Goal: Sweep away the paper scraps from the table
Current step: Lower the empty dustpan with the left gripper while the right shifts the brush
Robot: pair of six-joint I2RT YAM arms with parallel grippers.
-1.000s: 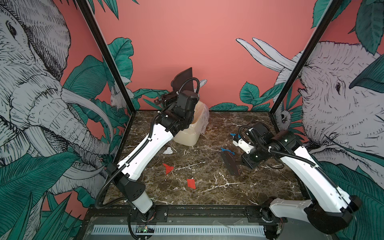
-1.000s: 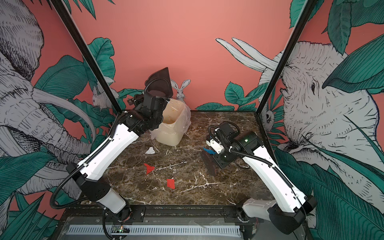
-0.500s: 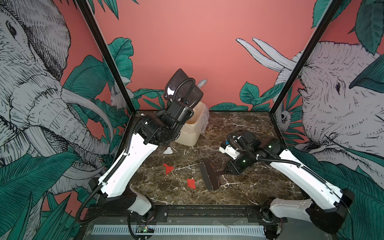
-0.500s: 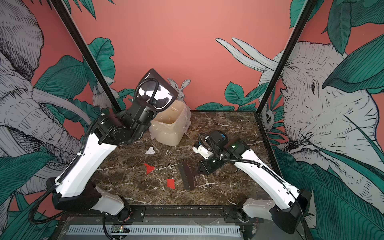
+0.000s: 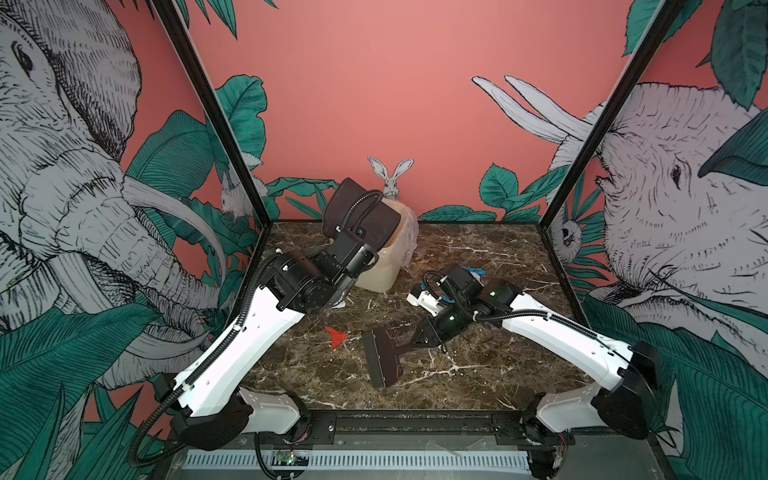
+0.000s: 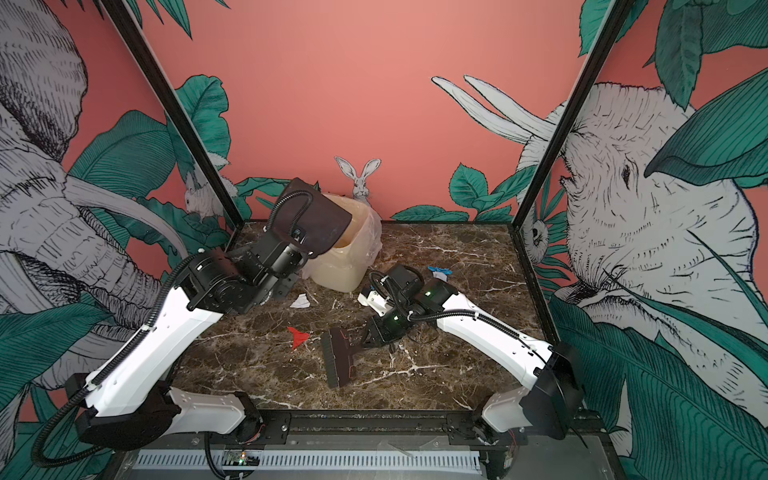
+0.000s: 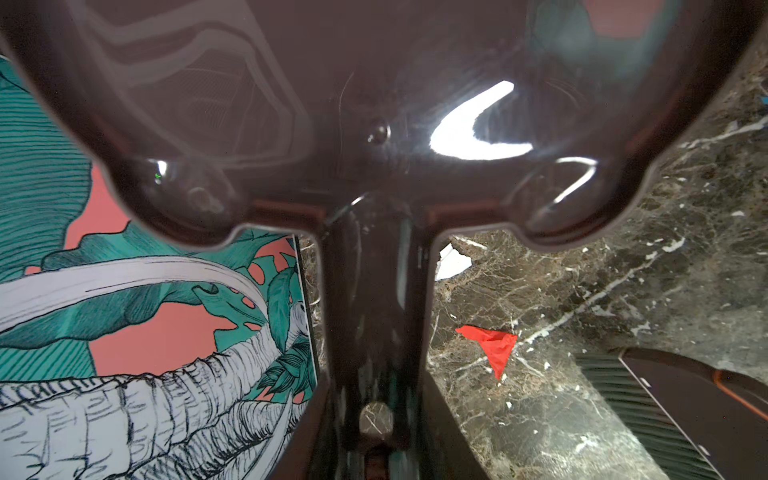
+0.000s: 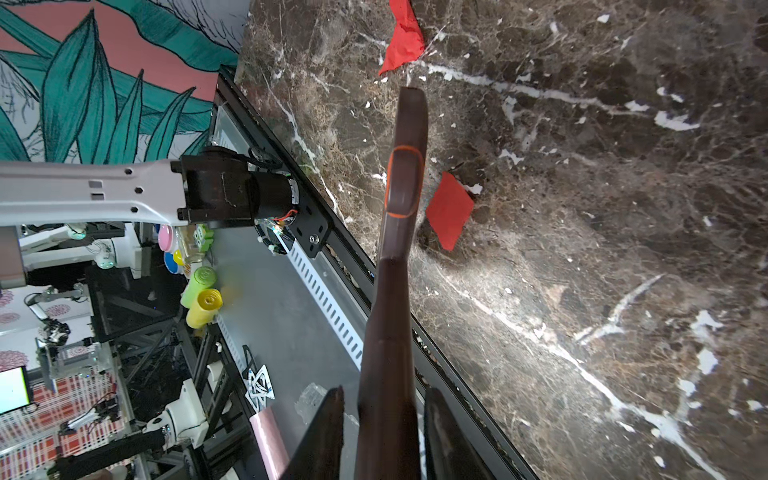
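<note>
Left jaws pinch the dustpan (image 5: 361, 216) handle, up at the bin (image 5: 382, 266), and right jaws pinch the brush (image 5: 380, 361) handle. Paper scraps (image 8: 449, 210) lie on the tabletop (image 5: 478, 374): a white scrap (image 6: 300, 301) by the left arm (image 6: 174, 332), a red scrap (image 5: 336, 336) left of the brush, a blue scrap (image 6: 439, 271) behind the right arm (image 6: 478, 328). With no dustpan down, the brush might push scraps off the edge.

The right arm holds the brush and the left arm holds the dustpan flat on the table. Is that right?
Not quite. The right gripper holds the brush and the left gripper holds the dustpan, but not flat on the table: both top views show it up off it, tipped over the bin.
</note>
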